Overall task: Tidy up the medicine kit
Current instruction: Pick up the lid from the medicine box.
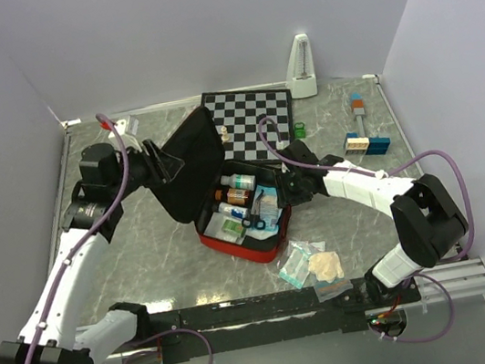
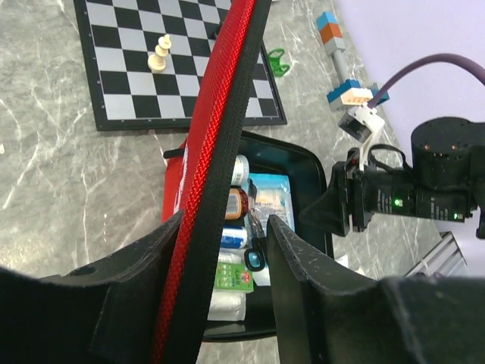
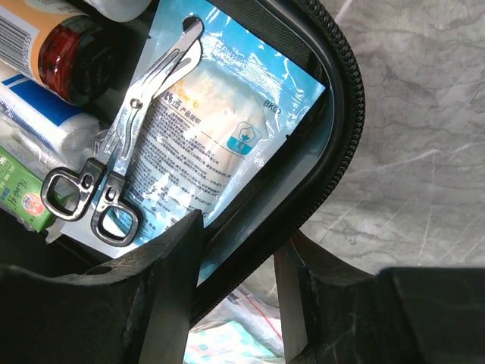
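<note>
The medicine kit (image 1: 234, 243), a red zip case with black lining, lies open mid-table, its lid (image 1: 191, 160) standing up on the left. The lid's red and black edge (image 2: 220, 129) runs between the fingers of my left gripper (image 2: 226, 221). One finger touches it; a narrow gap shows at the other. My right gripper (image 3: 242, 227) is part open around the kit's zipped right rim (image 3: 333, 136), one finger inside and one outside. Scissors (image 3: 114, 174) lie inside on a blue packet (image 3: 227, 114), beside bottles (image 3: 68, 53) and a green box (image 2: 233, 277).
A chessboard (image 1: 254, 106) with a white piece (image 1: 226, 134) lies just behind the kit. Loose packets (image 1: 316, 265) sit on the table in front of the kit's right corner. A white metronome (image 1: 301, 66), a green item (image 1: 300, 128) and coloured blocks (image 1: 365, 139) are at the back right.
</note>
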`<state>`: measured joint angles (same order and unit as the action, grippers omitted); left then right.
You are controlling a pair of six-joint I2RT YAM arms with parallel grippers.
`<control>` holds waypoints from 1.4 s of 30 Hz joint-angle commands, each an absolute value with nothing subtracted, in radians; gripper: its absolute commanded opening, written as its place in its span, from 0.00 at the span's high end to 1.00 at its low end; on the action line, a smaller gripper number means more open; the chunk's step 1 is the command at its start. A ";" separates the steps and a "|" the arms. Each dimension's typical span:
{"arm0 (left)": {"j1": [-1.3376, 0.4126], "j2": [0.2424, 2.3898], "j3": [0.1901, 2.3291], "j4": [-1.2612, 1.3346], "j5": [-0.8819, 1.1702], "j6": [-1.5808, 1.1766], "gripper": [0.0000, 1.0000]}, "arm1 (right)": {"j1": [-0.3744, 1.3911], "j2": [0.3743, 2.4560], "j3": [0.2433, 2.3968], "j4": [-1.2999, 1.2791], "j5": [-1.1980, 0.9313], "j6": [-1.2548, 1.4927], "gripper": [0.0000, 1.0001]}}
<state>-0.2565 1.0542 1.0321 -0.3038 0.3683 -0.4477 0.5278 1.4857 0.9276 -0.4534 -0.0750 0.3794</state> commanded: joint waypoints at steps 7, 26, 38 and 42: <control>-0.258 0.818 0.930 -0.363 0.384 -0.537 0.99 | 0.534 1.471 1.029 -0.465 -0.071 0.287 0.49; -0.258 0.796 1.035 -0.520 0.179 -0.520 0.32 | 0.569 1.525 1.080 -0.500 -0.071 0.281 0.33; -0.255 0.867 1.103 -0.532 0.201 -0.440 0.61 | 0.577 1.526 1.063 -0.488 -0.086 0.282 0.31; -0.252 0.897 1.117 -0.548 0.204 -0.428 0.79 | 0.581 1.513 1.062 -0.491 -0.080 0.285 0.32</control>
